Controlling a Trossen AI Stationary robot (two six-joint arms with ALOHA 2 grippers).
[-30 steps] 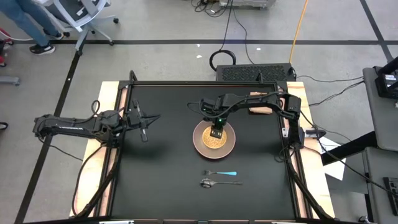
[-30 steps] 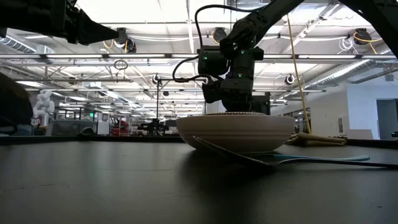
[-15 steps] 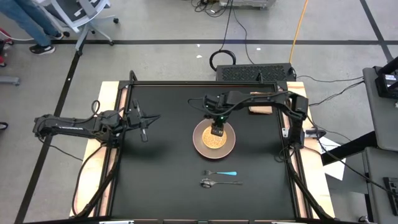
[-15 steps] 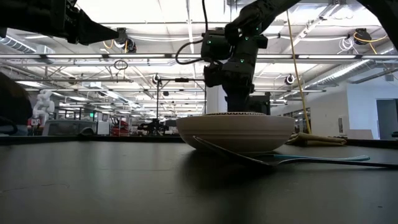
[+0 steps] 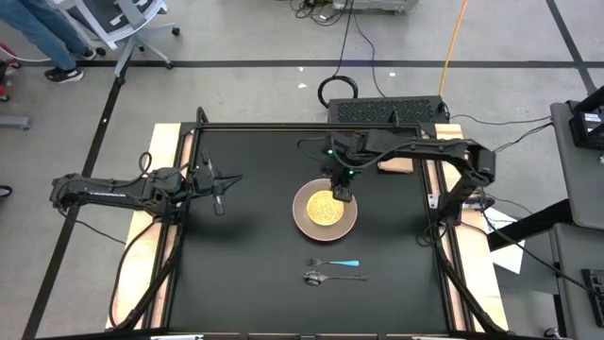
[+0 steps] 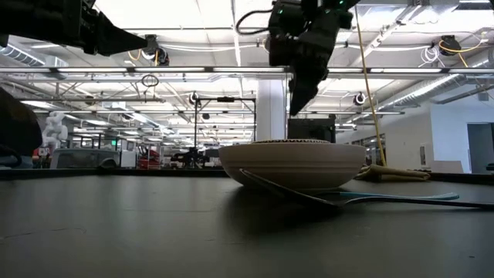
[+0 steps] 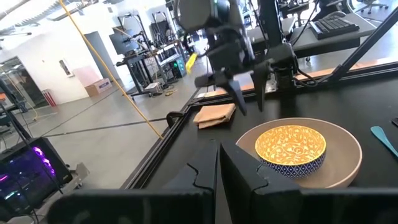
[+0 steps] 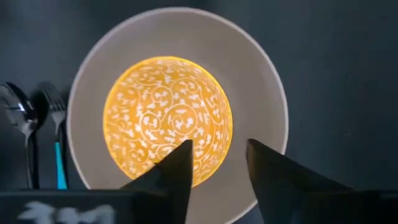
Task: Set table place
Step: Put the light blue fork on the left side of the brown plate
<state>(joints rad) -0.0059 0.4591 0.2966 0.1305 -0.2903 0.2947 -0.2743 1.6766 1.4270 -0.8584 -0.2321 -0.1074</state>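
Observation:
A yellow patterned bowl [image 5: 324, 208] stands inside a round tan plate [image 5: 349, 225] in the middle of the black table [image 5: 245, 255]. The right wrist view shows the bowl [image 8: 168, 118] from above, and the left wrist view shows it [image 7: 291, 144] from the side. A blue-handled fork [image 5: 340, 263] and a spoon [image 5: 326, 278] lie on the table nearer the front edge. My right gripper [image 8: 219, 149] is open and empty, raised above the plate's far edge [image 5: 342, 192]. My left gripper [image 5: 219, 196] waits shut and empty at the table's left side.
A small tan mat [image 5: 396, 157] lies at the table's far right corner, behind the plate. Black frame rails and wooden boards run along the left and right sides. Bare tabletop lies left of the plate and along the near edge.
My right gripper has risen from just over the bowl and drawn back a little toward the table's far right. The bowl and plate have stayed where they were.

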